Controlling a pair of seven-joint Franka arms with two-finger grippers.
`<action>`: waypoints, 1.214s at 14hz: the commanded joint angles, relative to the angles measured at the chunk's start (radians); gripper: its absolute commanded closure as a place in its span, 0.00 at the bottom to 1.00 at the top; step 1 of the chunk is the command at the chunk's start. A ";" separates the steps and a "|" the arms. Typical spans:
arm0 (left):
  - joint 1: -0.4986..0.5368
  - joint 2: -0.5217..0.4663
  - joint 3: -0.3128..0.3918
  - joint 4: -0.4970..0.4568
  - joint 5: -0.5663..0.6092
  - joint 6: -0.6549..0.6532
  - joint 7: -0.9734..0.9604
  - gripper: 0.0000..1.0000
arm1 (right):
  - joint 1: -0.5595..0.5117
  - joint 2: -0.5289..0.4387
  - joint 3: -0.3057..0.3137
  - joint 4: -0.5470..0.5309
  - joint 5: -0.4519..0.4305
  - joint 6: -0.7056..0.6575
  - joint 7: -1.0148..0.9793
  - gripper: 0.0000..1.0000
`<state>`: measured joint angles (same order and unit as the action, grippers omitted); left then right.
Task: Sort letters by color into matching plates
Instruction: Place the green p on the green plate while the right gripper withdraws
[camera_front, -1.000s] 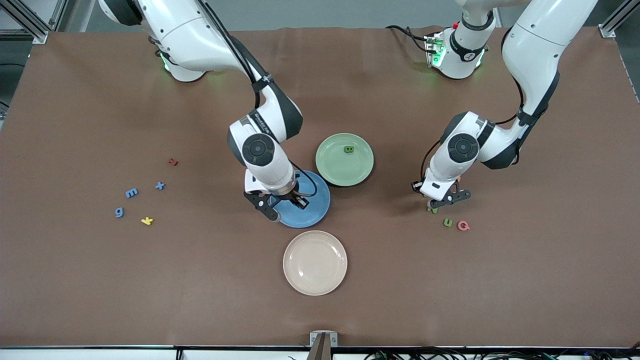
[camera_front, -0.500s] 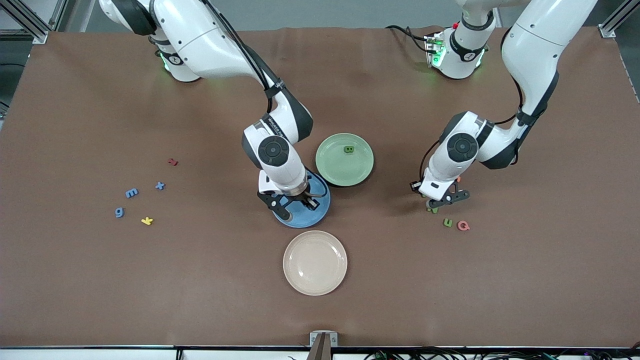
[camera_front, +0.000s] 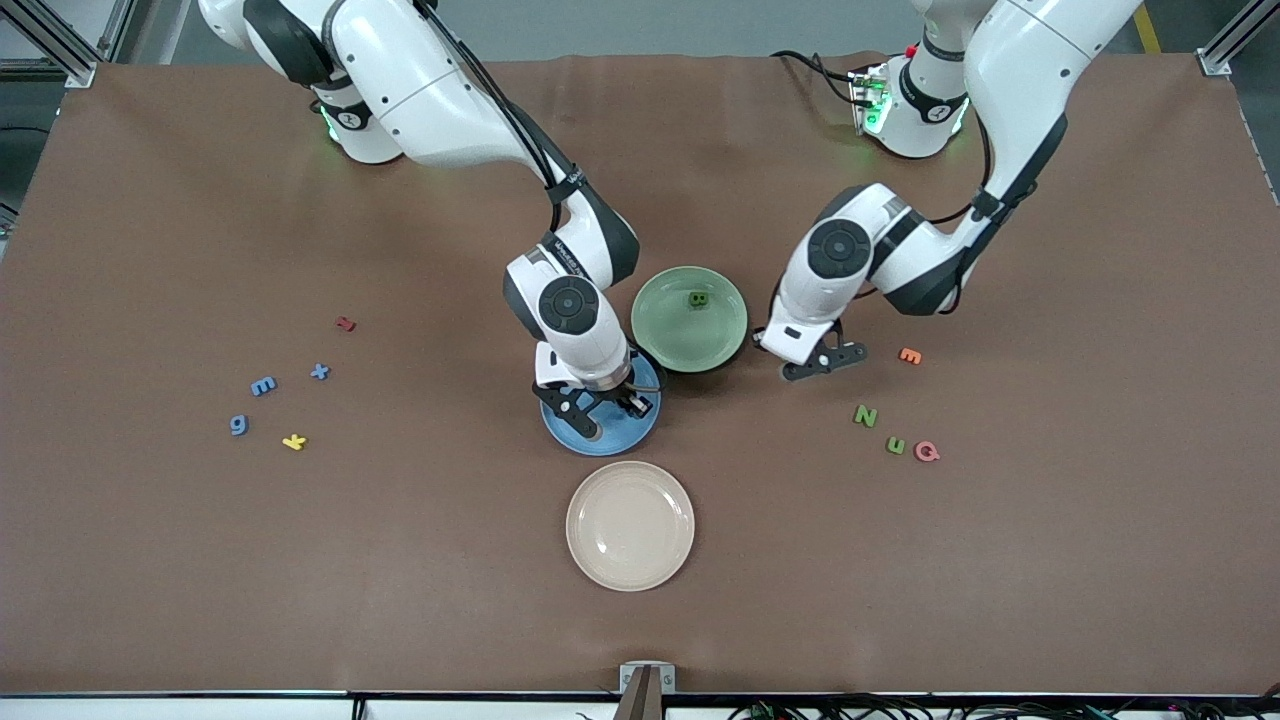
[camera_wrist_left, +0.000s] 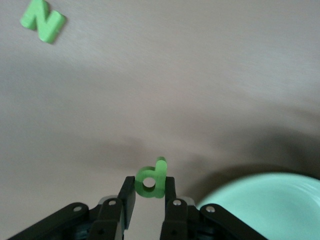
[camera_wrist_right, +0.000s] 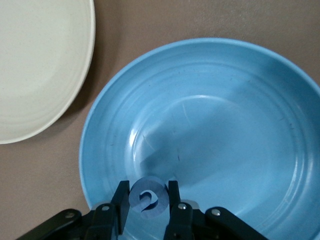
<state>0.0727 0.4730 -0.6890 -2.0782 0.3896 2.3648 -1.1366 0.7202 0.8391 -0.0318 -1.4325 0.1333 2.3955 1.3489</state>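
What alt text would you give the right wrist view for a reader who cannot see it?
The right gripper holds a small blue letter between its fingers over the blue plate, which shows nothing else in it. Part of a cream plate lies beside it on the brown table.

The round medium-blue plate (camera_front: 600, 432) touches the round pale-green plate (camera_front: 689, 318), which holds one dark green foam letter (camera_front: 698, 298). A blue foam letter (camera_wrist_right: 148, 198) hangs pinched over the blue plate; a bright green foam "d" (camera_wrist_left: 152, 179) hangs pinched just beside the green plate. A green "N" (camera_front: 865, 416) and green "u" (camera_front: 896, 446) lie toward the left arm's end. Three blue letters, "x" (camera_front: 319, 371), "m" (camera_front: 263, 386) and "g" (camera_front: 238, 425), lie toward the right arm's end.
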 joint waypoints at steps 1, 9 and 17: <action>-0.046 0.018 -0.027 0.039 0.002 -0.030 -0.089 0.90 | 0.015 0.037 -0.013 0.056 -0.009 -0.004 0.030 0.93; -0.169 0.090 -0.024 0.052 0.008 -0.027 -0.150 0.84 | 0.007 0.032 -0.016 0.057 -0.035 -0.010 0.019 0.00; -0.162 0.099 -0.023 0.040 0.020 -0.029 -0.149 0.18 | -0.050 -0.047 -0.017 0.047 -0.064 -0.142 -0.144 0.00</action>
<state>-0.0946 0.5773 -0.7111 -2.0459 0.3896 2.3526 -1.2777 0.6976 0.8404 -0.0582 -1.3796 0.0842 2.3282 1.2707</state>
